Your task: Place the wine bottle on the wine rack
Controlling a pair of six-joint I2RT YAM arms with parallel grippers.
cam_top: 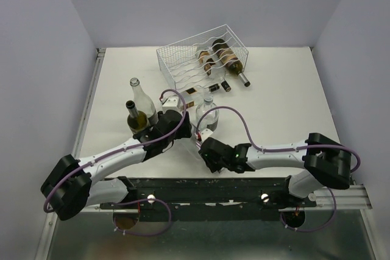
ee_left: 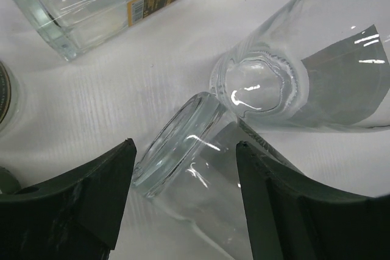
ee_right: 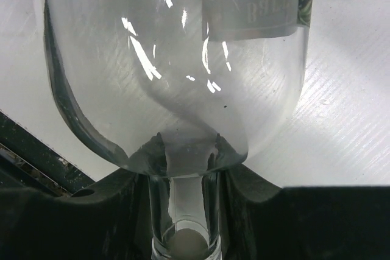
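**Clear bottle on the bench, short of the rack**

The bottle [ee_right: 177,59] lies mid-bench, its neck clamped between the fingers of the right tool [cam_top: 204,133], its base turned toward the rack [cam_top: 177,59]. The rack sits well apart at the far edge of the bench [cam_top: 286,108], with white surface showing between the two and more off to the right. Dark bottles [cam_top: 226,59] crowd the rack's right side; I count three, though the wire muddles it. The left tool [ee_left: 184,147] gapes, with the base of the same clear bottle [ee_left: 177,168] between its fingers, apparently untouched. A square flask [ee_left: 103,4] lies beyond, cut off by the frame. On the left stand a clear upright [cam_top: 139,97] and a green upright [cam_top: 135,117].
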